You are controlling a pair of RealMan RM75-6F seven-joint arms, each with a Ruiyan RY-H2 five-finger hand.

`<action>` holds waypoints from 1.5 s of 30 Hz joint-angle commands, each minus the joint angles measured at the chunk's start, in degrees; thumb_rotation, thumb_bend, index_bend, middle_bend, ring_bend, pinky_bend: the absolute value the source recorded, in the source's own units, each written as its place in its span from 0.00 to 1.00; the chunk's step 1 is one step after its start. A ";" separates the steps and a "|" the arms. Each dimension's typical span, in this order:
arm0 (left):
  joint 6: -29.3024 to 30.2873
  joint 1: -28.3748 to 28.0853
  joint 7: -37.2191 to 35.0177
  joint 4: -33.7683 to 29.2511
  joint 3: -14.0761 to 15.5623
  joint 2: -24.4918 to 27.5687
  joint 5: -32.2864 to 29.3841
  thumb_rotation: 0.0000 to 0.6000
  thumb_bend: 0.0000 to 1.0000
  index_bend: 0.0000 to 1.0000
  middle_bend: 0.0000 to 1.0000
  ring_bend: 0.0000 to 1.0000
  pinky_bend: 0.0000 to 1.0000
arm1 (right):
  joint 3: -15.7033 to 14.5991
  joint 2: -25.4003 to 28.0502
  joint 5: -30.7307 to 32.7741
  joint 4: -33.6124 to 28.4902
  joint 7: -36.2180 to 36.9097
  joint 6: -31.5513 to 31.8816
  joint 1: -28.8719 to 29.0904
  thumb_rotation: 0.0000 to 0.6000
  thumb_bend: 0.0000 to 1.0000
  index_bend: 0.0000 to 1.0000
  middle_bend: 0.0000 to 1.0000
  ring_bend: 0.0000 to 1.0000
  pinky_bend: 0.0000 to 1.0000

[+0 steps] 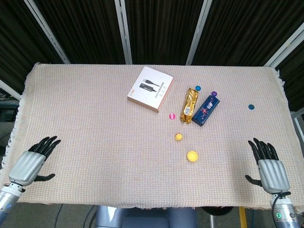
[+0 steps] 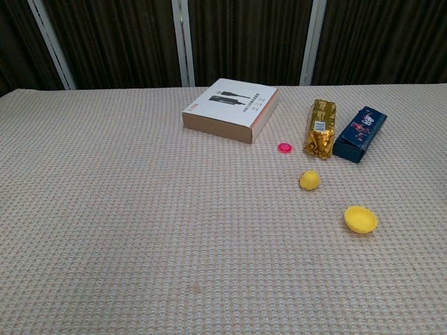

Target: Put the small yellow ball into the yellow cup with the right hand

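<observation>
Overhead, the left hand [image 1: 29, 165] and right hand [image 1: 269, 167] hover over the table's near corners, fingers spread, grasping nothing. The small yellow ball [image 1: 178, 137] lies on the woven cloth [image 1: 95, 123], near the yellow cup [image 1: 192, 156]. From the chest, ball and cup sit apart, below the gold packet [image 2: 320, 128]; neither hand shows

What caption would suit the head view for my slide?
Both open hands, left and right, hover over the table; yellow ball lies beside yellow cup.
</observation>
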 commanded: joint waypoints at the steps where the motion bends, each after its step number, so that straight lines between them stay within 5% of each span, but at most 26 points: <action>1: 0.02 0.02 0.02 -0.02 0.02 0.02 0.01 1.00 0.00 0.00 0.00 0.00 0.21 | 0.00 0.02 0.01 -0.02 0.01 -0.01 0.00 1.00 0.00 0.00 0.00 0.00 0.00; 32: -0.22 0.02 0.25 -0.14 0.15 0.12 -0.06 1.00 0.00 0.00 0.00 0.00 0.21 | 0.34 -0.60 -0.18 0.05 0.00 0.64 0.01 1.00 0.00 0.03 0.00 0.00 0.00; 45: 0.39 0.06 0.40 -0.23 -0.26 0.02 -0.02 1.00 0.00 0.00 0.00 0.00 0.21 | 2.87 -5.12 -1.81 2.21 -4.68 -0.12 3.45 1.00 0.00 0.18 0.00 0.00 0.00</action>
